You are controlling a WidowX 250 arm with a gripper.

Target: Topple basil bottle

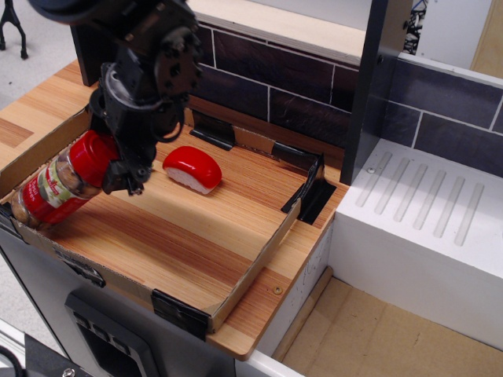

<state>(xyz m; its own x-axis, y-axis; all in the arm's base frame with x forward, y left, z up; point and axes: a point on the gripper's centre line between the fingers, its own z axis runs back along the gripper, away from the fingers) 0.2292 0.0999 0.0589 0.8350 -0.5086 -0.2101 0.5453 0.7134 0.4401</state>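
Red-capped, the basil bottle [59,184] is seen steeply tilted at the tray's [259,251] nine o'clock edge, pinched by the gripper [118,169]. If released carelessly, it could roll over the rim.

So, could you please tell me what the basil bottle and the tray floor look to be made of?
The basil bottle looks like clear glass or plastic, since its contents show through, with a glossy red plastic-looking cap. The tray floor looks like wood or wood-grain laminate, striped and matte.
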